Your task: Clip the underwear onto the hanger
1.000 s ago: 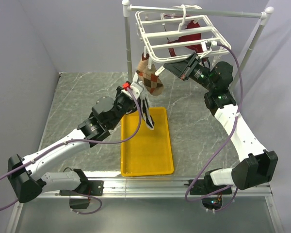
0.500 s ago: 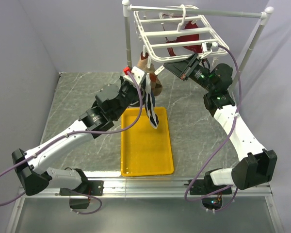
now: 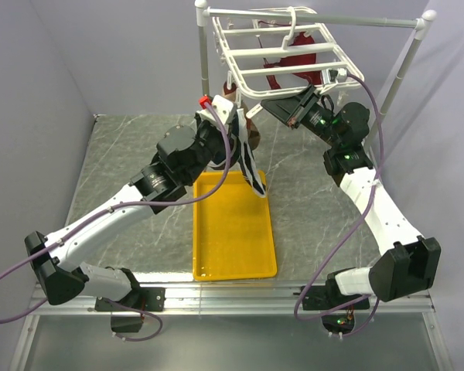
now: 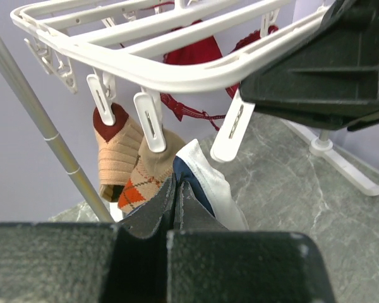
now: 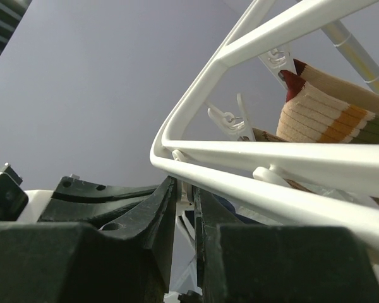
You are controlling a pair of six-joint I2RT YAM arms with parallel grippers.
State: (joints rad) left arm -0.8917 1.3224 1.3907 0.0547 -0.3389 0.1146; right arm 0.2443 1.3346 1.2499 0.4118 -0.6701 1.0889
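Both are closed: left end effector (image 4: 177, 189) grips the underwear (image 4: 210, 182) just below the clip (image 4: 234, 129) that right end effector (image 5: 184, 192) pinches on the hanger (image 4: 177, 77).

My two arms are built alike: long white shells set between chunky black joint housings, each rising from a big black block at the base. Along my left arm (image 3: 100, 224) runs a purple cable (image 3: 229, 151), with a small red cap (image 3: 204, 100) up near the wrist. My right arm (image 3: 383, 212) carries its own purple cable (image 3: 381, 108). My left gripper (image 4: 177, 184) has dark, matte, tapering fingers (image 4: 155, 211) above a flat black body. My right gripper (image 5: 184, 196) has the same black, curved fingers (image 5: 158, 214), and small round holes (image 5: 66, 184) dot its mount.
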